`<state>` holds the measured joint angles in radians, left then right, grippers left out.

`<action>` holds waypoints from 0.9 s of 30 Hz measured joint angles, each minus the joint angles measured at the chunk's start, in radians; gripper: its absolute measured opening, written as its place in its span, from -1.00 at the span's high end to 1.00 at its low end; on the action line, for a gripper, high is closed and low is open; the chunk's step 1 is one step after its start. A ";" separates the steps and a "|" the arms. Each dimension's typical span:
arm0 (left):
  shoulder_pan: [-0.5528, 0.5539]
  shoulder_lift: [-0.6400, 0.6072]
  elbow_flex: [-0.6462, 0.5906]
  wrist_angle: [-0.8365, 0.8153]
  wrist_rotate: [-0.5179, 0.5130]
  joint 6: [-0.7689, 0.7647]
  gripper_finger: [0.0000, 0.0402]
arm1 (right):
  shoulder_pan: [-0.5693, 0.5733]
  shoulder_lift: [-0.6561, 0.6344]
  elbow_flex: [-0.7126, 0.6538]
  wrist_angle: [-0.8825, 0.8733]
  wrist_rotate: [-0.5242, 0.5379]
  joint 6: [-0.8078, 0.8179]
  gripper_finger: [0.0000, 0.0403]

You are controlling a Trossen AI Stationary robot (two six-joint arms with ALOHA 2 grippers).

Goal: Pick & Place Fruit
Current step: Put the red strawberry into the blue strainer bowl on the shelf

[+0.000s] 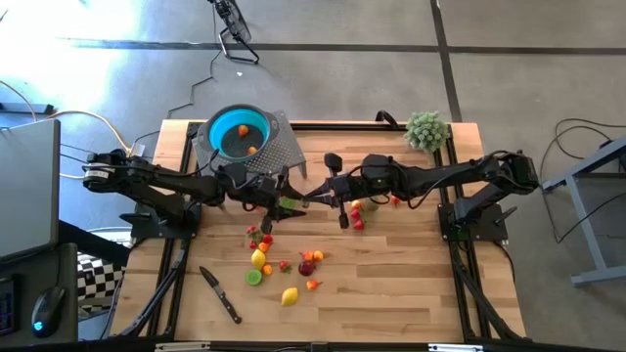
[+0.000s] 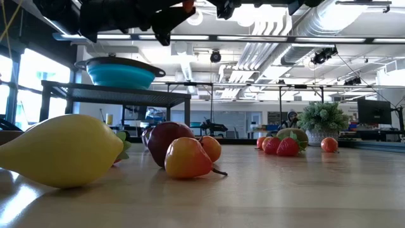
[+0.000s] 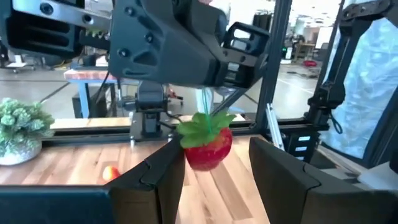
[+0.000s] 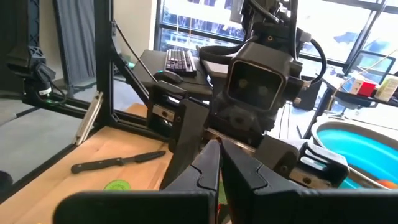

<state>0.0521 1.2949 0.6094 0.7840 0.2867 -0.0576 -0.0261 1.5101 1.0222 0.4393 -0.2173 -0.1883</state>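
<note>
Both arms meet above the table's middle. A red strawberry (image 3: 208, 151) with a green leafy top hangs in mid-air. My right gripper (image 4: 219, 160) (image 1: 315, 198) reaches in from the table's right and is shut. My left gripper (image 3: 216, 146) (image 1: 292, 203) comes from the left and is open, one finger on each side of the strawberry's red body. Several small fruits (image 1: 284, 264) lie loose on the wood nearer the near edge, among them a lemon (image 2: 63, 149) and a maroon fruit (image 2: 168, 140). The teal bowl (image 1: 240, 132) sits on a metal rack and holds orange fruit (image 1: 243, 128). My right gripper holds the strawberry by its green leafy top (image 3: 205, 122), pinched between the two fingers, which come level from the table's right. The gripper's own body hides the exact place of contact. The strawberry hangs below, lifted clear of the table.
A black-handled knife (image 1: 220, 293) lies near the near-left corner. A fuzzy green plant ball (image 1: 425, 129) stands at the far right edge. More small fruits (image 1: 358, 210) lie under the right arm. The metal rack (image 1: 279, 147) fills the far-left area.
</note>
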 joint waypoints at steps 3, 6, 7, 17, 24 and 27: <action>0.000 0.000 0.000 0.006 0.000 0.000 0.13 | 0.000 0.000 0.000 0.000 -0.007 0.006 0.98; 0.000 0.000 0.000 0.005 0.000 0.000 0.13 | 0.000 0.000 0.000 0.000 -0.023 0.009 0.98; 0.000 0.000 0.000 0.005 0.000 0.000 0.13 | 0.000 0.000 0.000 0.000 -0.023 0.009 0.98; 0.000 0.068 0.000 0.080 -0.013 -0.011 0.13 | 0.000 0.000 0.000 0.012 -0.023 0.008 0.98; 0.000 0.112 0.001 0.176 0.014 -0.029 0.13 | 0.000 0.000 0.000 0.012 -0.023 0.009 0.98; 0.000 0.106 0.000 0.175 0.014 -0.023 0.13 | 0.000 0.000 0.000 0.012 -0.023 0.009 0.98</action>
<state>0.0525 1.4013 0.6098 0.9588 0.3008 -0.0803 -0.0261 1.5101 1.0222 0.4513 -0.2398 -0.1791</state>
